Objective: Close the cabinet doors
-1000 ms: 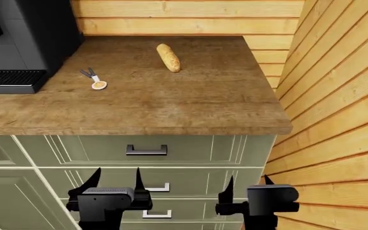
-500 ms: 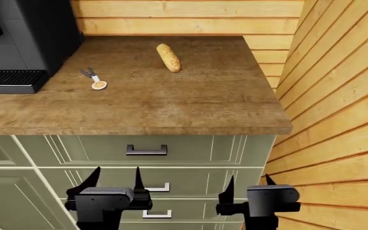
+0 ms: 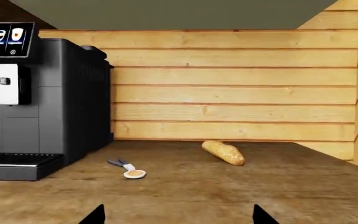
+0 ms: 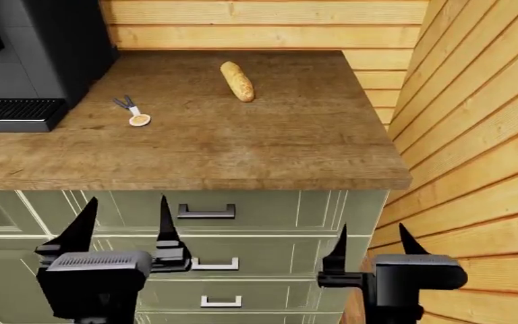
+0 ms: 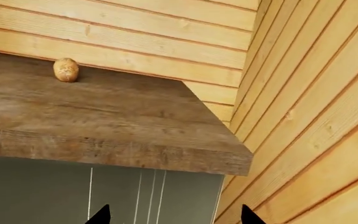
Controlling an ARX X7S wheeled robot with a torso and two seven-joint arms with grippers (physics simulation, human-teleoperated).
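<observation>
I'm holding both arms up in front of the sage-green panelled cabinet front [image 4: 268,223] under the brown wooden countertop [image 4: 205,145], ready to push once I find an open door; every panel and drawer I see here looks flush, so I judge the open doors lie outside these views. The left gripper [image 4: 119,223] has its black fingers spread apart and empty, and the right gripper [image 4: 373,244] is also parted, holding nothing. The baguette-shaped bread loaf [image 4: 237,81], the small grey-handled spoon [image 4: 132,111] and the black coffee machine [image 4: 25,61] sit undisturbed. Compared with half a second ago, both grippers have risen higher and spread wider apart.
</observation>
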